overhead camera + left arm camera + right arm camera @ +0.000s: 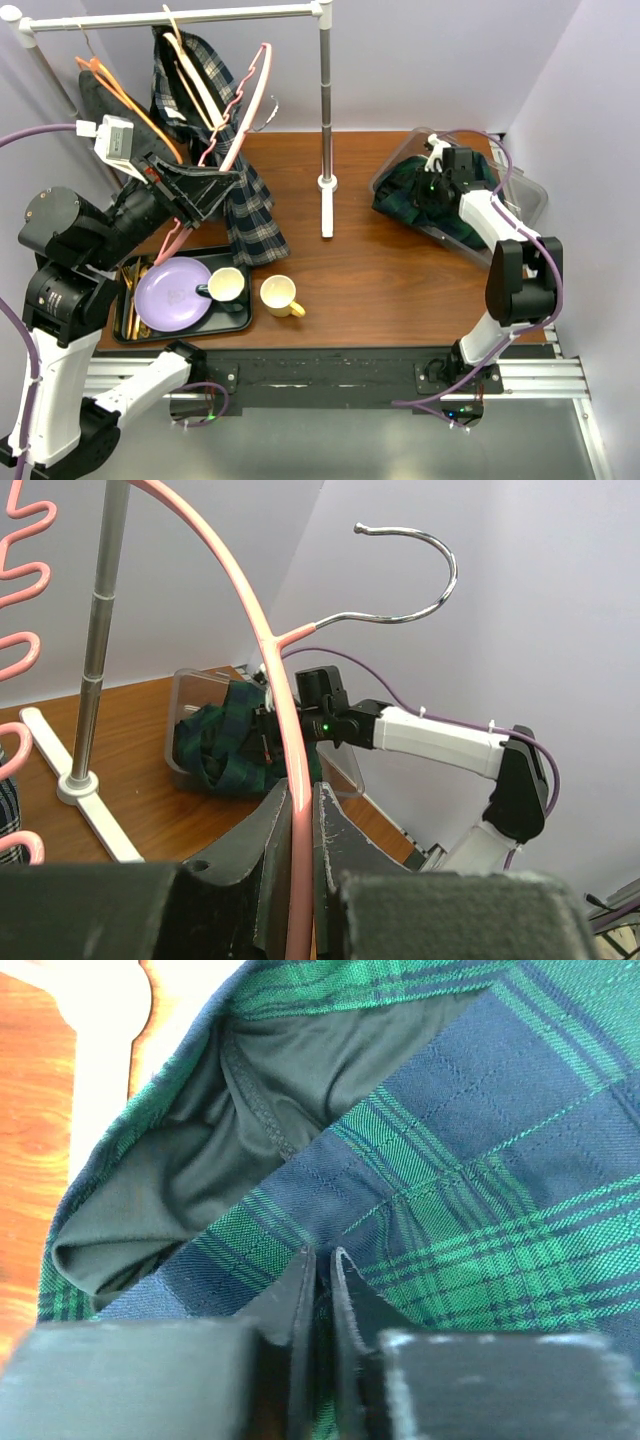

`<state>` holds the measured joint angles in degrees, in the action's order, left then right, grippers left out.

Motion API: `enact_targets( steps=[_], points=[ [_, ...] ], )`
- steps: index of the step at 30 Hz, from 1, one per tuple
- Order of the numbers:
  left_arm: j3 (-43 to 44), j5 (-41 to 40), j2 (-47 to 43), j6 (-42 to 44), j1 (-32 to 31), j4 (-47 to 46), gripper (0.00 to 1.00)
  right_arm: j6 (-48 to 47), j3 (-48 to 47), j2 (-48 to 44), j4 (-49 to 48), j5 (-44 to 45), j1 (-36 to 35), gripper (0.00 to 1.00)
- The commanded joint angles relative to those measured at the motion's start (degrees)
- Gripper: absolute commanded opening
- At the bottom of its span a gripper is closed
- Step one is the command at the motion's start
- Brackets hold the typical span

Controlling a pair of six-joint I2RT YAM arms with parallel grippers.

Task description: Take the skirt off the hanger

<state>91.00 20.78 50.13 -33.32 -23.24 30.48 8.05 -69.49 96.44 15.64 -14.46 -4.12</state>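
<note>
A green and navy plaid skirt (403, 196) lies bunched in a clear bin (532, 196) at the back right. My right gripper (432, 186) is down in it, shut on a fold of the skirt (480, 1160), as the right wrist view shows at the gripper (319, 1255). My left gripper (225, 185) is shut on the bare pink hanger (252, 95), holding it tilted below the rack rail. In the left wrist view the pink hanger (270, 650) runs between my left gripper's (300, 800) jaws, with the skirt (225, 745) beyond it.
A grey plaid garment (252, 212) and several hangers, one orange (118, 92), hang at the rack's left end. The rack pole (326, 100) stands mid-table. A black tray (238, 320) holds a purple plate (168, 292) and a mug (228, 285); a yellow mug (279, 294) stands beside it.
</note>
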Motion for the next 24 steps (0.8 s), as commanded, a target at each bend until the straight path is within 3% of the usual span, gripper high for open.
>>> enact_targets(
  steps=[1,7,11,15,24],
  points=[
    [0.1,-0.4,-0.5,1.8,0.4,-4.6,0.00,3.3,-0.6,-4.2,-3.4,4.4,0.0,0.00],
    [0.2,-0.3,0.0,1.5,0.4,-5.0,0.00,9.3,-1.0,-8.1,-7.4,17.7,0.0,0.00],
    [0.1,-0.2,0.1,1.2,0.4,-5.3,0.00,14.3,0.9,-10.0,-9.1,37.3,0.2,0.00],
    [0.0,-0.8,0.4,1.3,0.4,-5.7,0.00,17.5,2.3,-8.2,-8.6,49.6,0.5,0.00],
    [0.6,0.8,2.6,-0.5,0.4,-8.7,0.00,22.1,2.4,1.9,-4.6,49.5,1.0,0.00]
  ],
)
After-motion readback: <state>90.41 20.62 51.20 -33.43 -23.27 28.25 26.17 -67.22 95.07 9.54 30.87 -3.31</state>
